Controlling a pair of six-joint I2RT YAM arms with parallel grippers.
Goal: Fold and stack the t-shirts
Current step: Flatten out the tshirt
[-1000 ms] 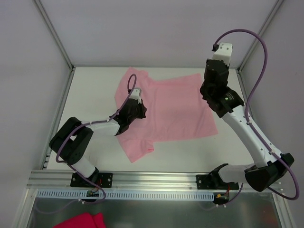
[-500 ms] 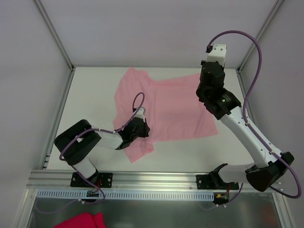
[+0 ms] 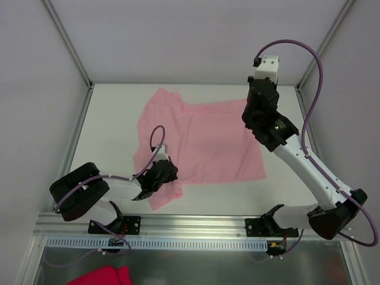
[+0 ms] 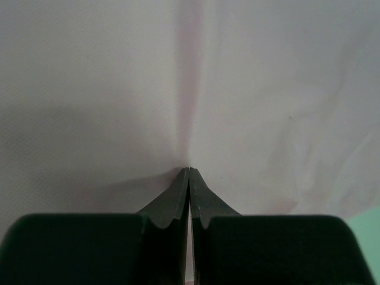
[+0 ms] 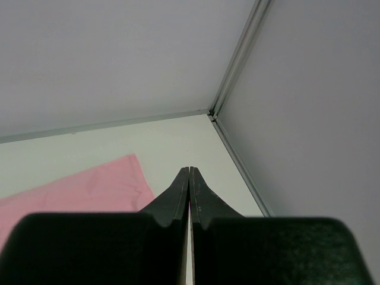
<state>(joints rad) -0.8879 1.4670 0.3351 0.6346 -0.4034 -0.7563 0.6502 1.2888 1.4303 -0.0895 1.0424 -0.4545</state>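
The pale pink t-shirt [image 3: 208, 136] lies spread on the white table, one sleeve toward the near left. My left gripper [image 3: 169, 172] is low on that near-left part, shut on the fabric. In the left wrist view the t-shirt [image 4: 267, 89] fills the frame and a crease runs to the closed left gripper [image 4: 189, 169]. My right gripper [image 3: 261, 92] is raised over the shirt's far right corner, shut and empty. In the right wrist view the right gripper [image 5: 189, 169] hangs above the table, with the shirt corner [image 5: 77, 184] flat below to its left.
A deep magenta cloth [image 3: 101, 276] lies below the near rail [image 3: 190, 222] at the bottom left. Grey walls and metal corner posts [image 3: 68, 44] enclose the table. The far right corner post [image 5: 237, 59] shows in the right wrist view.
My left gripper has moved toward the near left, dragging the t-shirt with it. The right gripper has shifted a little left above the shirt's far right corner.
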